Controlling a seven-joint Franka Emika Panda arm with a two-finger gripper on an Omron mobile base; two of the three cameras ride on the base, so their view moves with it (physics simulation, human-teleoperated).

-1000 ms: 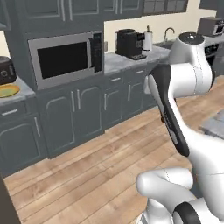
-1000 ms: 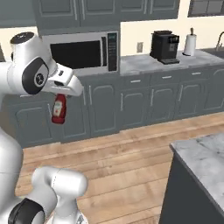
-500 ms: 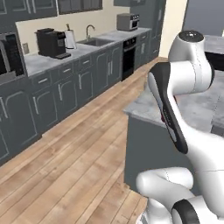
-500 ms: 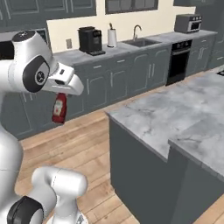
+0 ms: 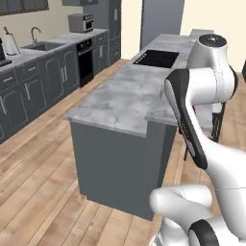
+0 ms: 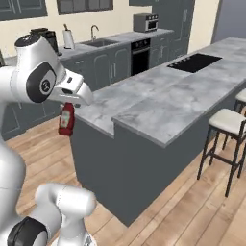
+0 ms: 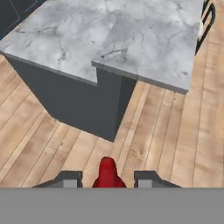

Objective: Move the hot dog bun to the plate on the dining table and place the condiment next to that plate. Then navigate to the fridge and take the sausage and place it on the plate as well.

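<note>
- Right base view, left middle: tool [image 6: 67, 103] pinches the condiment [image 6: 66, 120], hanging beside the surface [image 6: 158, 103].
- Hand view, bottom centre: the bottle's red top between fingertips [image 7: 70, 178].

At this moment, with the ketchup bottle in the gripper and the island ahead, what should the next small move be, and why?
Probably keep closing in on the dining table before any placing. The gripper is shut on the condiment, which hangs over the wooden floor short of the marble top, below its edge in the right base view. No plate is in sight on this end, so lifting and setting down would likely be premature.
</note>
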